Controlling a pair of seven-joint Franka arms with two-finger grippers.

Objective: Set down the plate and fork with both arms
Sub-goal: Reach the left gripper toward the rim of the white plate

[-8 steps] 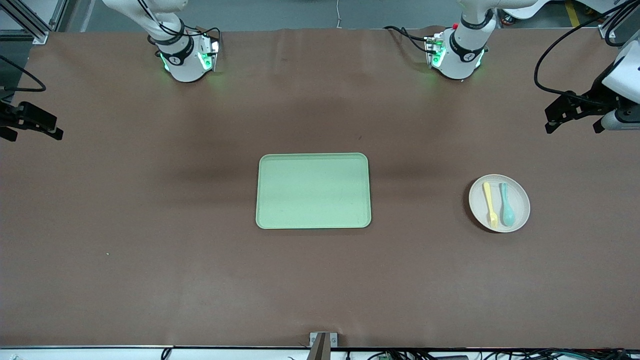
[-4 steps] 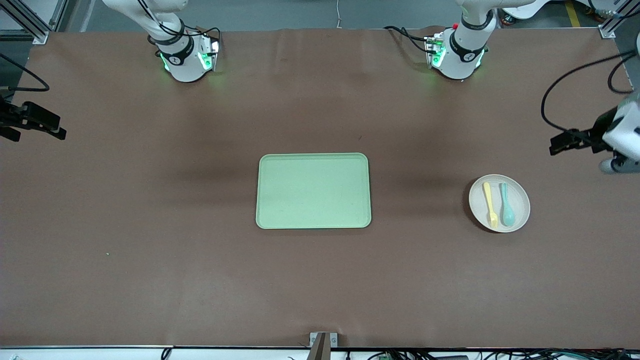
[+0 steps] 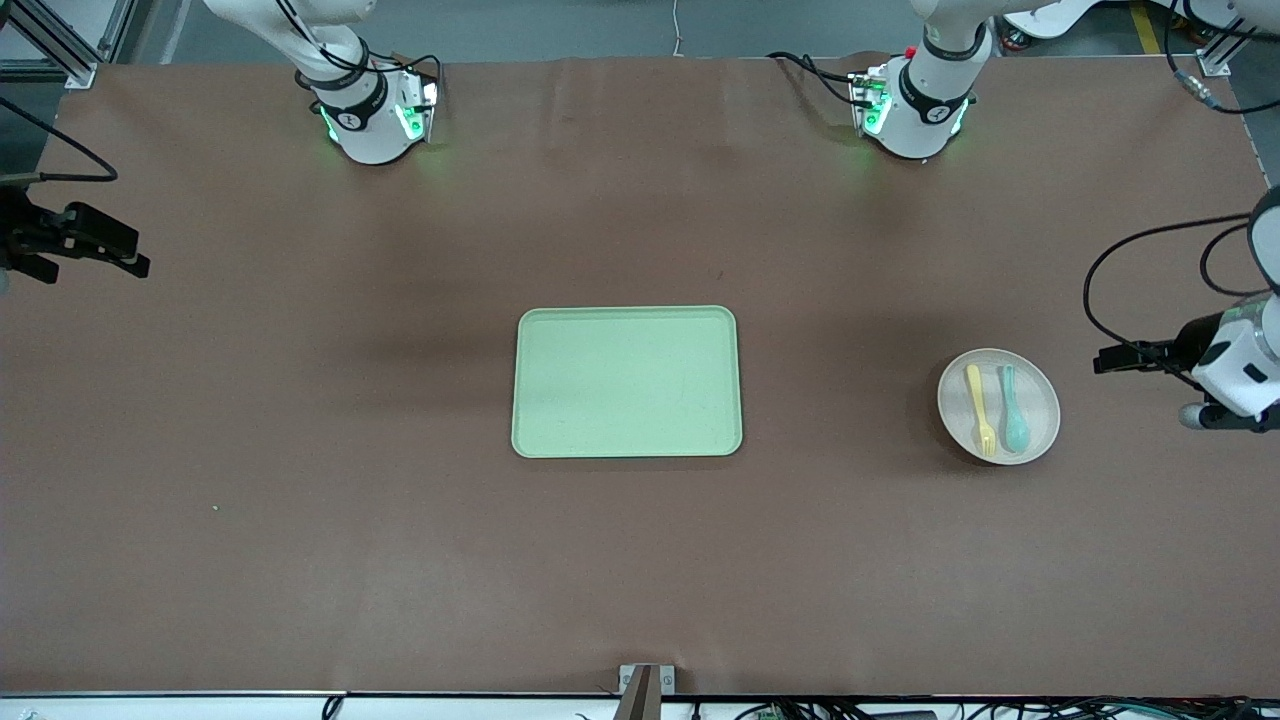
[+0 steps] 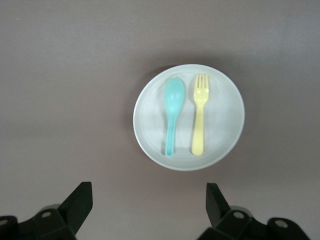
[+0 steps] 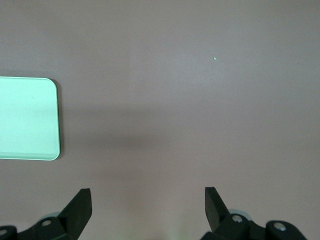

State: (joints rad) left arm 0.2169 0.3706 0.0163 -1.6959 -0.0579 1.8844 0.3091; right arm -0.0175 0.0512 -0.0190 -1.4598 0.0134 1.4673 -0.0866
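Resting on the brown table toward the left arm's end, the plate carries the fork and a teal spoon side by side, their handles parallel and their heads toward the front camera. The fork lies on the side of the plate toward the tray, the spoon on the side toward the left gripper. On a clock face centred on the tray, the plate sits at about 3 o'clock, well apart from it.

The left gripper hangs over bare table just beside the plate, at about 3 o'clock from it, holding nothing; in the left wrist view its fingers are spread wide, and the plate lies apart from their tips. The right gripper is over the table's edge at the right arm's end, at about 10 o'clock from the tray; its fingers are likewise spread and empty, with the tray's corner in that wrist view.
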